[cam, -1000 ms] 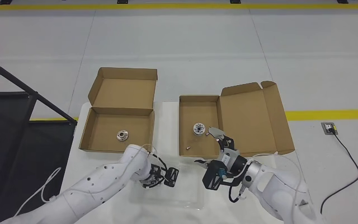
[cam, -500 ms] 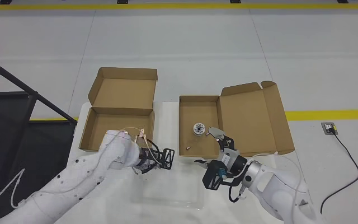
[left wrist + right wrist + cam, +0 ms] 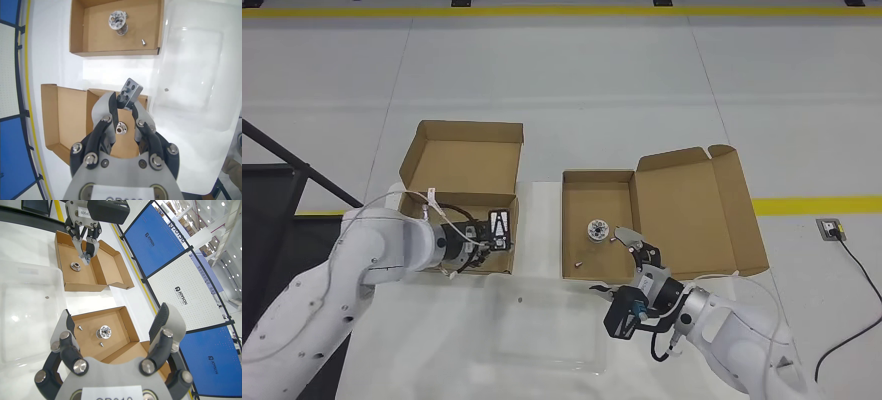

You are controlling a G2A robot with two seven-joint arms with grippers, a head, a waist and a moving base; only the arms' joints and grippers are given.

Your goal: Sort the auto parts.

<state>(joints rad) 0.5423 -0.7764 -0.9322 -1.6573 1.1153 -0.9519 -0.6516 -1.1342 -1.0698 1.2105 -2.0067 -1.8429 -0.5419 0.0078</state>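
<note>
Top: left gripper [image 3: 499, 226] is positioned over the left box [image 3: 442, 205]; right gripper [image 3: 614, 263] is held at the right box's [image 3: 592, 190] edge.
Left wrist: a drilled metal block [image 3: 129, 93] is clamped in the fingers, with a flange [image 3: 120, 130] lying beneath.
Right wrist: jaws are spread wide, empty; a hub [image 3: 103, 332] is seen ahead.

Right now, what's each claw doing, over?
Left claw shut on grey drilled metal block, above brown cardboard box. Right claw open, empty. Nothing in the way.
</note>
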